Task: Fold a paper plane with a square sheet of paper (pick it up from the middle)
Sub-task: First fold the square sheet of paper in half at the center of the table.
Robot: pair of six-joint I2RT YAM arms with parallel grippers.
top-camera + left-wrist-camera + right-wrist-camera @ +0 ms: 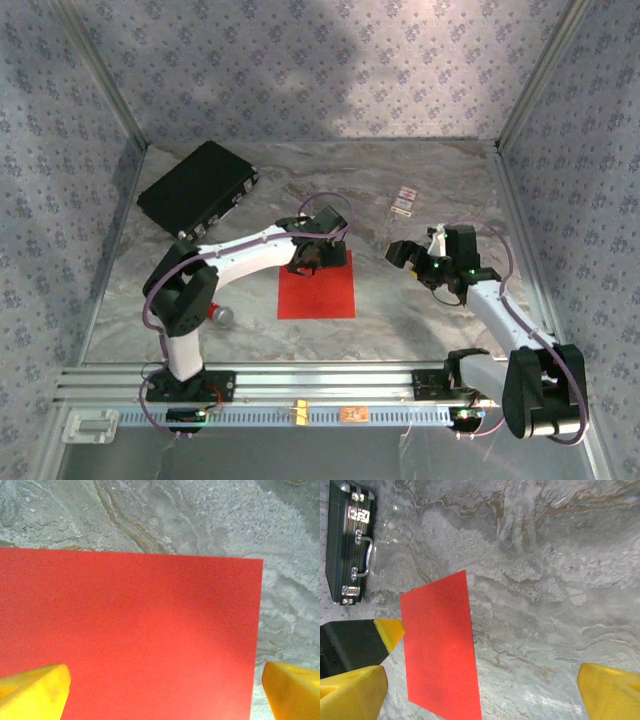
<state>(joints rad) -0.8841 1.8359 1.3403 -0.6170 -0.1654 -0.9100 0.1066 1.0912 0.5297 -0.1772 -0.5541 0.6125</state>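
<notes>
Walls (330, 60): three, pale blue floral pattern, partly shadowed. Tabletop (420, 170): grey-brown marbled surface. Near edge: slotted aluminium rail (330, 380).

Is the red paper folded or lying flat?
Flat, unfolded: the paper lies spread on the table, edges straight, no crease showing.

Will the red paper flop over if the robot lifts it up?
Probably, yes: the paper lies perfectly flat and looks very thin, so it should droop when lifted. It is likely very light and may slide on the smooth table if pushed.
</notes>
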